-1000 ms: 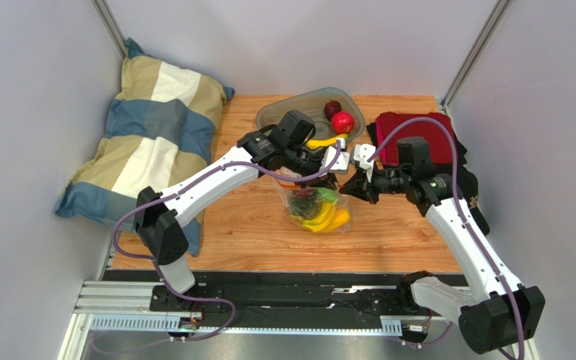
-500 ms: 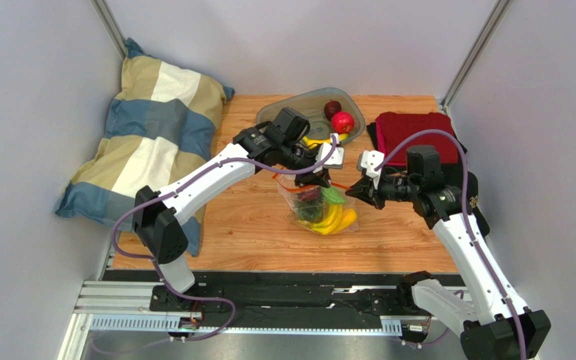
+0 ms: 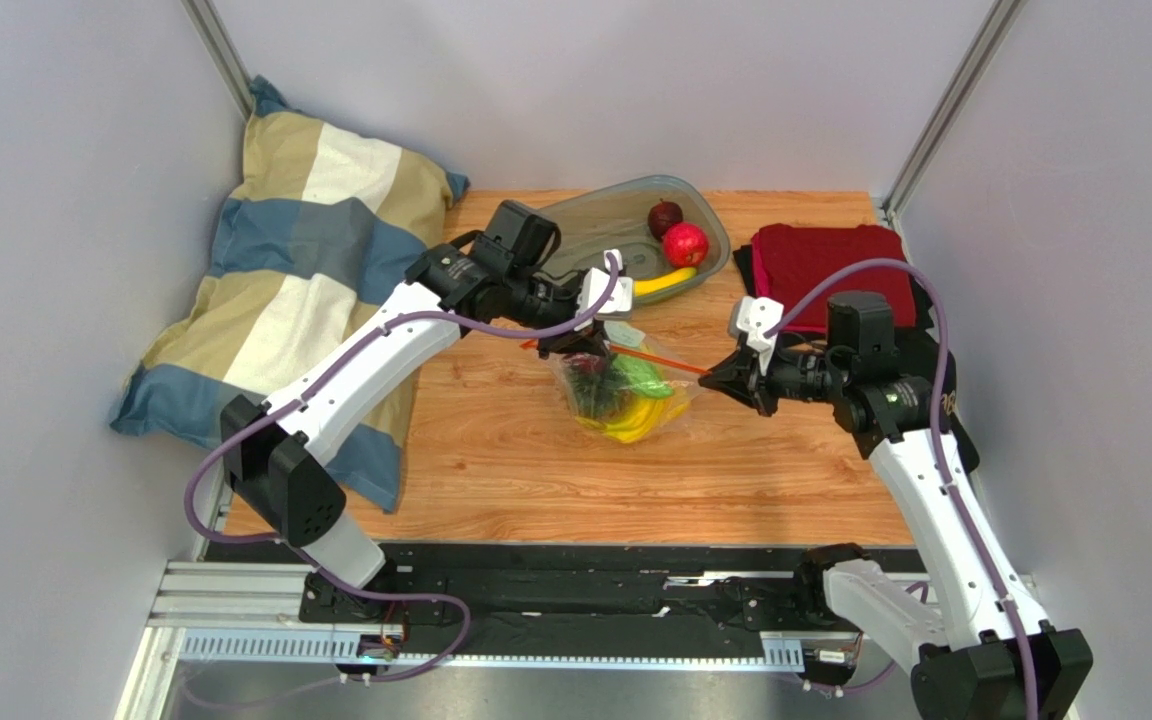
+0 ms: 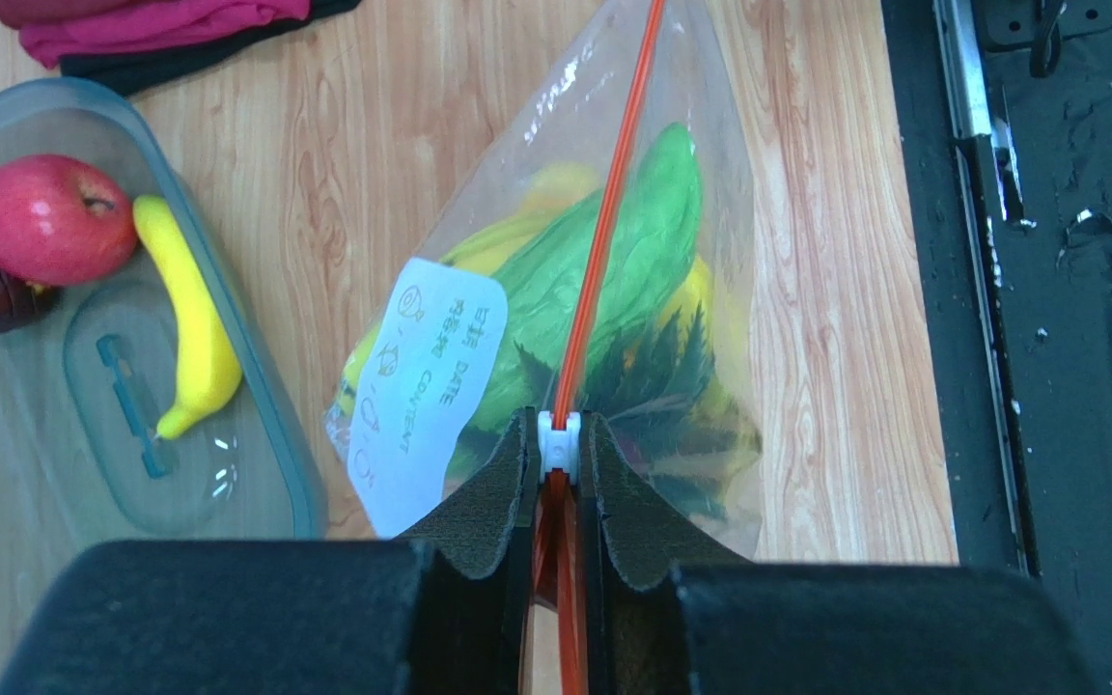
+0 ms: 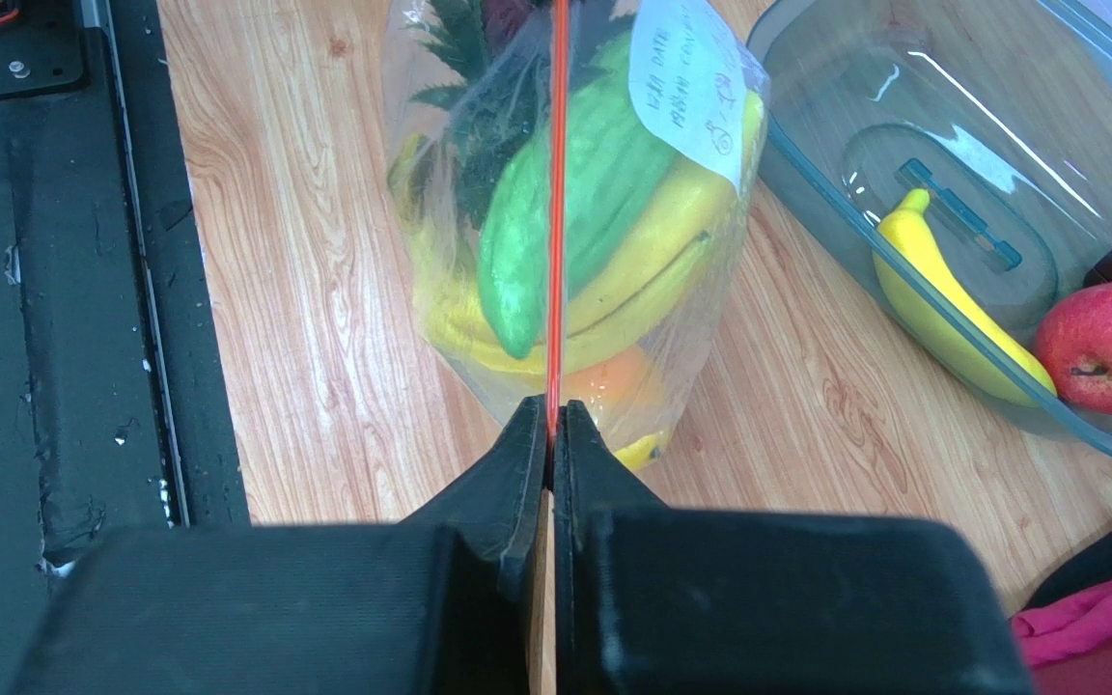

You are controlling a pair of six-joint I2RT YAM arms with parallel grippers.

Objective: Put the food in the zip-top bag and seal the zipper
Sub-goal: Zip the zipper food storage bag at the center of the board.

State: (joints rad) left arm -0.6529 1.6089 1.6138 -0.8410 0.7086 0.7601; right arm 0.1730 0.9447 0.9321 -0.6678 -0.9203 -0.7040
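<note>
The left gripper point(image 4: 559, 464) has its 2 fingers point(image 4: 497, 507) closed on the zipper point(image 4: 606, 232), pinching the strip right at the white slider point(image 4: 559, 439). The right gripper point(image 5: 549, 435) is closed as well, its 2 fingers clamped on the far end of the same strip. Between them the zipper runs as 1 taut, straight orange-red line; whether its 2 sides are pressed together all along I cannot tell. The bag point(image 3: 620, 402) sags under that line to the table point(image 3: 492, 450), near the middle, bulging to both sides of the strip. Inside it show a cucumber point(image 5: 562, 203), yellow bananas point(image 5: 649, 268), dark pineapple leaves point(image 4: 649, 377) and an orange mango point(image 5: 603, 384) at the bottom. A white label point(image 4: 424, 384) is on the side facing the tray point(image 3: 612, 225). The tray sits just beyond the bag toward the back wall and holds 1 banana point(image 3: 660, 281), 1 red apple point(image 3: 684, 245) and 1 dark purple fruit point(image 3: 665, 216). A red cloth point(image 3: 823, 258) lies to the right of the tray, and a striped pillow point(image 3: 312, 270) lies at the table's left edge.
</note>
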